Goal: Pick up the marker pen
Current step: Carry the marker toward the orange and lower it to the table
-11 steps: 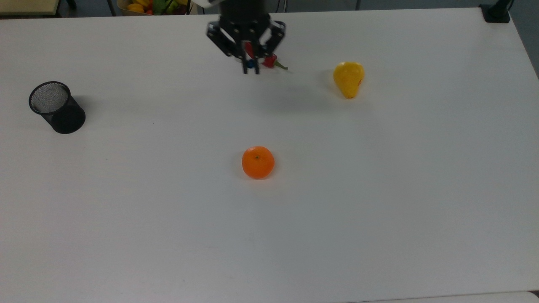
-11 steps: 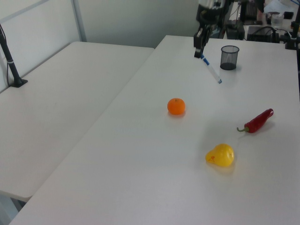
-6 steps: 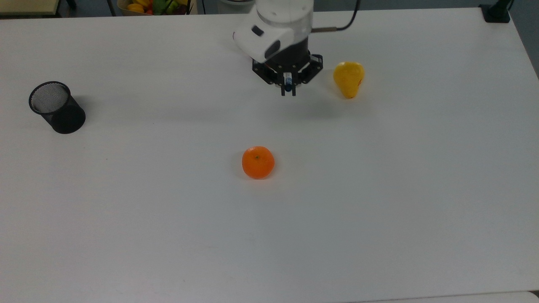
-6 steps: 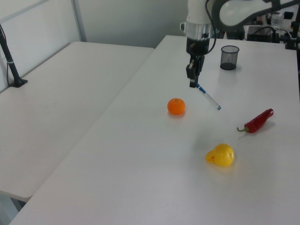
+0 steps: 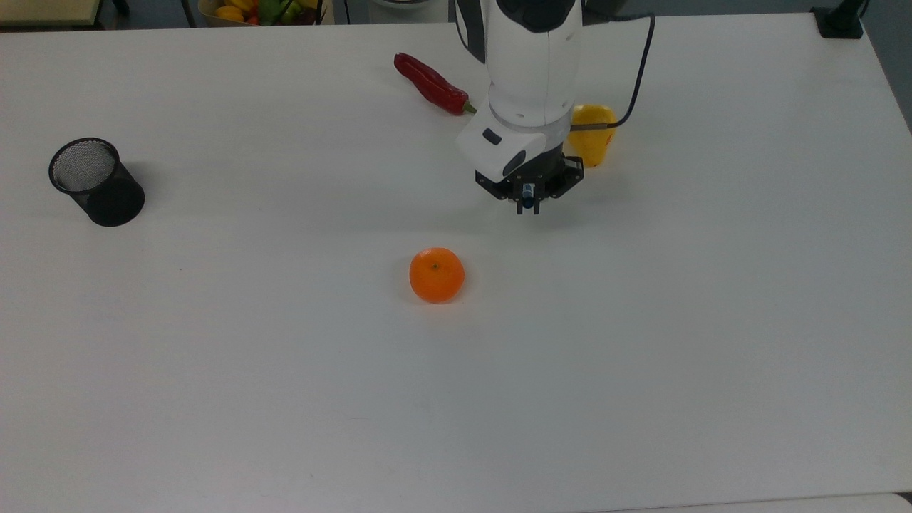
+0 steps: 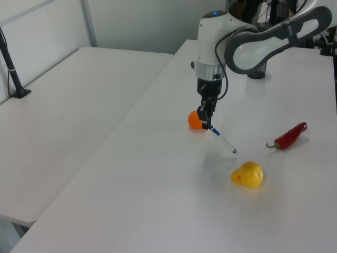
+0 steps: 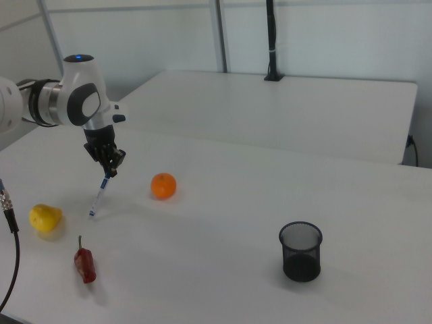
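Gripper: the black two-finger gripper (image 6: 208, 124) on your white Panda arm is clamped on the cap end of the marker; in the top view you see it (image 5: 528, 204) pointing down at the table.
Marker pen: the slim white-barrelled marker pen with blue cap and blue tip (image 6: 222, 139) hangs tilted from the fingers, its free tip slanting toward 4 o'clock in the left view; in the right view it (image 7: 100, 195) slants toward 7 o'clock. Whether the low tip touches the white table (image 5: 641, 342) cannot be told.
Neighbours: the round orange fruit (image 5: 436, 274) lies at 7 o'clock from the gripper in the top view, near but apart; the yellow pear-shaped fruit (image 5: 593, 140) sits at 1 o'clock, partly behind the arm; the red chilli pepper (image 5: 429, 84) lies at 11 o'clock; the black mesh pen cup (image 5: 95, 181) stands well apart at 9 o'clock.
Progress: you appear to have the marker taken, since it is gripped. What is left is to lower it to the table without letting the tilted barrel slip, and then let it go.
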You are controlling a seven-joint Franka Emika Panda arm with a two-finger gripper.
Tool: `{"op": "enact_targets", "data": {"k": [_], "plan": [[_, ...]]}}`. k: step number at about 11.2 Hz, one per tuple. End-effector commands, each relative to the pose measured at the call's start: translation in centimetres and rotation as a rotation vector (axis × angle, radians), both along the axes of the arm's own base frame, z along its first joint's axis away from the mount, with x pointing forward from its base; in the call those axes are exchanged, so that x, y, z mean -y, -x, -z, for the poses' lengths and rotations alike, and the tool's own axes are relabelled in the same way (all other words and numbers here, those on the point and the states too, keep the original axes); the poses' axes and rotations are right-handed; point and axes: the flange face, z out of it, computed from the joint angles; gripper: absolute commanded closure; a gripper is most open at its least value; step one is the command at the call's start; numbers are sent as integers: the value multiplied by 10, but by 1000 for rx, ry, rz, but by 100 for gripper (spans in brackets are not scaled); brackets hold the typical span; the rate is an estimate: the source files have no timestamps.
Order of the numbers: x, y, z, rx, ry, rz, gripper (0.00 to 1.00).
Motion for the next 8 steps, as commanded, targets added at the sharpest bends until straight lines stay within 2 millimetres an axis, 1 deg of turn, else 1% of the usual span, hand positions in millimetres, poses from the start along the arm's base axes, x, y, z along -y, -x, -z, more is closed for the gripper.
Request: {"op": "enact_targets", "data": {"k": [1, 2, 3, 4, 6, 7, 8], "plan": [[-7, -8, 23, 47, 12, 12, 94], [-10, -8, 32, 51, 16, 6, 94], [-22, -5, 38, 65, 21, -18, 94], [-26, -4, 45, 70, 27, -28, 94], [-27, -6, 55, 77, 42, -18, 93], [-30, -7, 69, 78, 59, -27, 91], [-30, -7, 73, 76, 62, -28, 90]]}}
